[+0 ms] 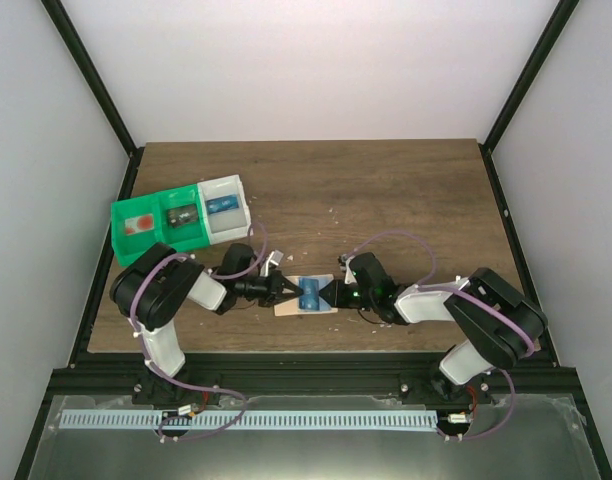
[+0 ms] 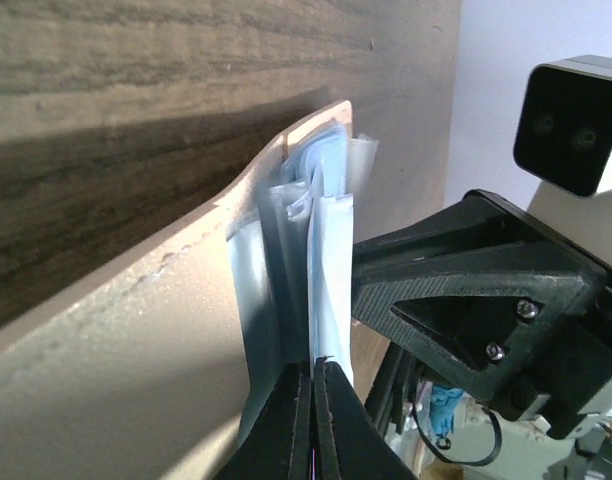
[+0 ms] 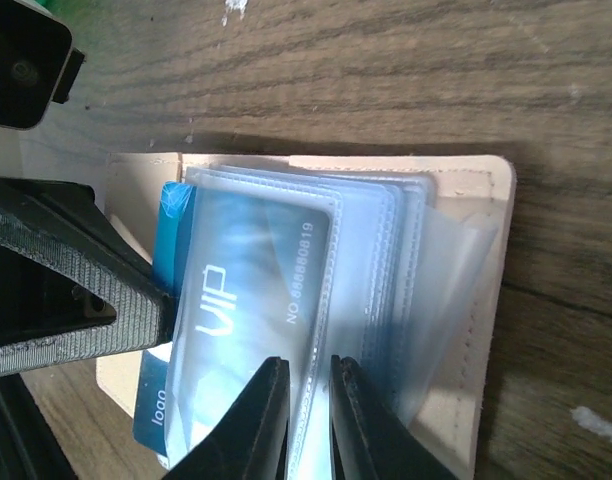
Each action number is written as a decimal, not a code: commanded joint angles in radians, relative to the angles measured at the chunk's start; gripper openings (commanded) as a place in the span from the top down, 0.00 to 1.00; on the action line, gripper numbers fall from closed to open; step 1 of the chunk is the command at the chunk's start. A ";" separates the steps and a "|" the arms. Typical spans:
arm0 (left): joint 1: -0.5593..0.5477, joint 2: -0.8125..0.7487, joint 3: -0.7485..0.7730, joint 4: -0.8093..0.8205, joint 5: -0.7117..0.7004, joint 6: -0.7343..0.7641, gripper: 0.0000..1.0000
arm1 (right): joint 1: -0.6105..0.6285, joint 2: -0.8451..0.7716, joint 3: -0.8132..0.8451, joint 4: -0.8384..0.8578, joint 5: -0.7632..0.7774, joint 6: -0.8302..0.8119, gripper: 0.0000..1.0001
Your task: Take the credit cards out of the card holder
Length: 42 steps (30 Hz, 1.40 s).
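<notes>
Arms low, facing; my left fingers [image 1: 292, 291] shut at, right fingers [image 1: 331, 293] slightly open over, sleeves of open card holder [image 3: 491, 250], blue credit cards [image 3: 256, 290] inside.

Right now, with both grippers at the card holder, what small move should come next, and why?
Probably the left gripper should draw the blue card slightly outward, away from the right gripper. It seems shut on that card's edge, already partly out of the card holder, while the right one is slightly open over the clear sleeve.
</notes>
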<state>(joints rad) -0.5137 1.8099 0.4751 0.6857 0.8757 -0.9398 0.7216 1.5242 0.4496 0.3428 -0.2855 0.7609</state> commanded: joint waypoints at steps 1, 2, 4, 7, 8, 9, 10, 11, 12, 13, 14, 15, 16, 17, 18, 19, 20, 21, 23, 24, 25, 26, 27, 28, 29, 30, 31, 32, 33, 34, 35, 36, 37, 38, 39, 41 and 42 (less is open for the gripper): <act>0.009 0.022 -0.042 0.198 0.084 -0.092 1.00 | -0.007 -0.001 -0.028 0.019 -0.083 0.019 0.85; 0.008 0.033 -0.050 0.240 0.096 -0.119 1.00 | -0.011 -0.006 -0.034 0.042 -0.107 0.034 0.84; 0.008 0.054 -0.071 0.346 0.115 -0.173 1.00 | -0.022 -0.017 -0.043 0.073 -0.142 0.059 0.82; 0.008 0.077 -0.088 0.461 0.130 -0.229 1.00 | -0.035 -0.030 -0.046 0.083 -0.166 0.075 0.79; 0.008 0.082 -0.091 0.482 0.133 -0.242 1.00 | -0.037 -0.034 -0.048 0.084 -0.172 0.079 0.77; 0.008 0.085 -0.090 0.496 0.134 -0.248 1.00 | -0.042 -0.037 -0.050 0.088 -0.178 0.085 0.76; 0.008 0.088 -0.090 0.505 0.135 -0.255 1.00 | -0.046 -0.039 -0.053 0.096 -0.187 0.091 0.74; 0.008 0.090 -0.090 0.512 0.136 -0.257 1.00 | -0.050 -0.041 -0.058 0.105 -0.198 0.098 0.74; 0.008 0.092 -0.093 0.520 0.136 -0.262 1.00 | -0.052 -0.041 -0.060 0.115 -0.206 0.104 0.73; 0.008 0.092 -0.092 0.528 0.135 -0.268 1.00 | -0.054 -0.040 -0.064 0.123 -0.216 0.110 0.73; 0.008 0.094 -0.092 0.536 0.135 -0.272 1.00 | -0.056 -0.039 -0.067 0.133 -0.226 0.116 0.73; 0.009 0.096 -0.093 0.541 0.135 -0.276 1.00 | -0.058 -0.038 -0.070 0.143 -0.233 0.121 0.73; 0.009 0.098 -0.092 0.543 0.135 -0.277 1.00 | -0.061 -0.038 -0.073 0.154 -0.239 0.126 0.73; 0.008 0.100 -0.093 0.543 0.135 -0.276 1.00 | -0.063 -0.039 -0.076 0.161 -0.241 0.128 0.74; 0.008 0.103 -0.093 0.545 0.135 -0.274 1.00 | -0.066 -0.039 -0.078 0.165 -0.244 0.131 0.76; 0.008 0.106 -0.096 0.548 0.135 -0.275 1.00 | -0.067 -0.039 -0.081 0.174 -0.249 0.132 0.79; 0.008 0.109 -0.096 0.551 0.135 -0.275 1.00 | -0.069 -0.041 -0.085 0.181 -0.254 0.134 0.82; 0.008 0.113 -0.095 0.555 0.134 -0.276 1.00 | -0.072 -0.042 -0.089 0.192 -0.256 0.138 0.85; 0.009 0.117 -0.096 0.551 0.131 -0.269 1.00 | -0.080 -0.046 -0.103 0.216 -0.268 0.145 0.94; 0.009 0.118 -0.093 0.541 0.130 -0.261 1.00 | -0.084 -0.049 -0.111 0.226 -0.270 0.147 0.99; 0.009 0.119 -0.090 0.524 0.127 -0.246 1.00 | -0.086 -0.055 -0.117 0.236 -0.272 0.149 0.99; 0.010 0.119 -0.085 0.491 0.123 -0.226 1.00 | -0.089 -0.059 -0.124 0.243 -0.272 0.153 0.99; 0.010 0.118 -0.081 0.462 0.118 -0.203 1.00 | -0.092 -0.065 -0.130 0.252 -0.273 0.153 1.00; 0.013 0.117 -0.079 0.435 0.113 -0.180 1.00 | -0.095 -0.069 -0.136 0.258 -0.273 0.153 1.00; 0.017 0.115 -0.079 0.412 0.108 -0.164 1.00 | -0.096 -0.073 -0.139 0.255 -0.270 0.153 1.00; 0.023 0.114 -0.080 0.402 0.106 -0.154 1.00 | -0.099 -0.076 -0.140 0.252 -0.268 0.152 1.00; 0.030 0.112 -0.082 0.397 0.106 -0.148 1.00 | -0.101 -0.075 -0.142 0.247 -0.267 0.150 0.99; 0.038 0.110 -0.086 0.395 0.108 -0.145 1.00 | -0.104 -0.075 -0.143 0.242 -0.265 0.149 1.00; 0.047 0.107 -0.089 0.396 0.110 -0.143 1.00 | -0.106 -0.073 -0.145 0.239 -0.263 0.149 0.99; 0.055 0.104 -0.090 0.393 0.113 -0.141 1.00 | -0.108 -0.070 -0.147 0.238 -0.262 0.150 1.00; 0.060 0.101 -0.090 0.389 0.115 -0.138 1.00 | -0.108 -0.067 -0.147 0.234 -0.258 0.149 1.00; 0.061 0.098 -0.090 0.383 0.115 -0.133 1.00 | -0.109 -0.062 -0.148 0.232 -0.257 0.148 1.00; 0.061 0.095 -0.089 0.372 0.115 -0.125 1.00 | -0.109 -0.058 -0.146 0.232 -0.260 0.147 0.99; 0.061 0.094 -0.088 0.366 0.116 -0.122 1.00 | -0.109 -0.053 -0.144 0.232 -0.264 0.147 0.96; 0.061 0.096 -0.088 0.369 0.117 -0.122 1.00 | -0.109 -0.048 -0.142 0.238 -0.269 0.147 0.95; 0.061 0.102 -0.091 0.384 0.121 -0.130 1.00 | -0.109 -0.042 -0.141 0.256 -0.284 0.148 0.98; 0.061 0.105 -0.094 0.395 0.124 -0.135 1.00 | -0.109 -0.039 -0.142 0.264 -0.290 0.148 0.99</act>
<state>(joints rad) -0.4835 1.9106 0.3920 1.0966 1.0245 -1.1011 0.6346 1.4757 0.3233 0.5907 -0.5644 0.9161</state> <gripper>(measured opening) 0.015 0.032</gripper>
